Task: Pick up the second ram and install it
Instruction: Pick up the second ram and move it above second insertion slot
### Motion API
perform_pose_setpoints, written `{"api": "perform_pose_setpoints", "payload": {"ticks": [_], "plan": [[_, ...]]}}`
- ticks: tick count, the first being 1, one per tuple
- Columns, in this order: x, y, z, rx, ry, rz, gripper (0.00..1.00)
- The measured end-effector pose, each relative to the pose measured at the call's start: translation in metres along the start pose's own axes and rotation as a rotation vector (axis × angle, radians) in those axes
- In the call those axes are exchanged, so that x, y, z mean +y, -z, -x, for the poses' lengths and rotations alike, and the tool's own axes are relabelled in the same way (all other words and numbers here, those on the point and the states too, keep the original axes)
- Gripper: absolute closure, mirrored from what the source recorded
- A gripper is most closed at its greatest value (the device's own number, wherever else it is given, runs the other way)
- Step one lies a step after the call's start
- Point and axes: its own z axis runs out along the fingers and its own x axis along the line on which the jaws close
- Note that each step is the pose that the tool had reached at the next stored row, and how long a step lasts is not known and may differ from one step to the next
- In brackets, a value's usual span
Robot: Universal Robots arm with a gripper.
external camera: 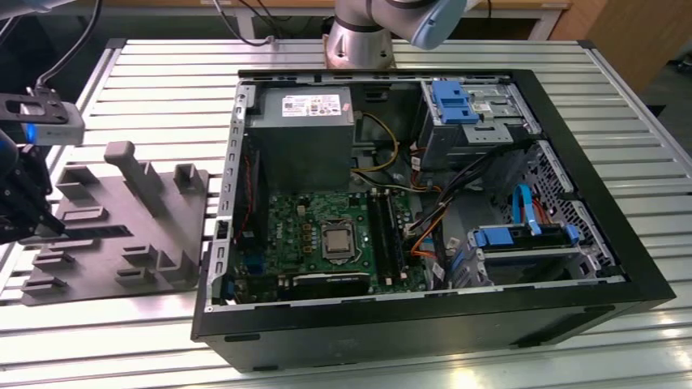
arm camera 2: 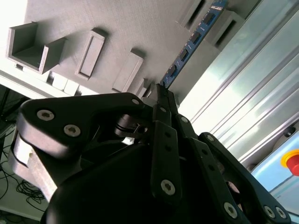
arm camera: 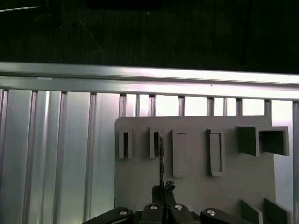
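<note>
Second ram (arm camera: 161,161), a thin dark stick held on edge above the grey holder tray (arm camera: 196,186), with its far end clear of the tray's narrow upright slots and its near end at the tip of the gripper (arm camera: 163,189). In both wrist views the gripper's fingers lie pressed together on that near end, so the grasp is judged to be made, and the stick has come out of the tray. The stick's long axis runs straight away from the fingertips, in line with the gripper's own axis, and along the tray's surface. In the exterior view the gripper sits at the tray's edge on the exterior view's left, over the slatted bench (external camera: 162,81). The open computer case (external camera: 605,267) stands well apart on the exterior view's right, and the motherboard's long black slots (external camera: 384,235) run at an angle to the stick.
</note>
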Motion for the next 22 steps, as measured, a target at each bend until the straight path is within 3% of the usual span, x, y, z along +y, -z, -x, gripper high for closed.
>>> {"api": "perform_pose_setpoints", "payload": {"ticks": [22], "plan": [[-0.0010, 0.0061, 0.0001, -0.0008, 0.000, 0.0012, 0.88]]}}
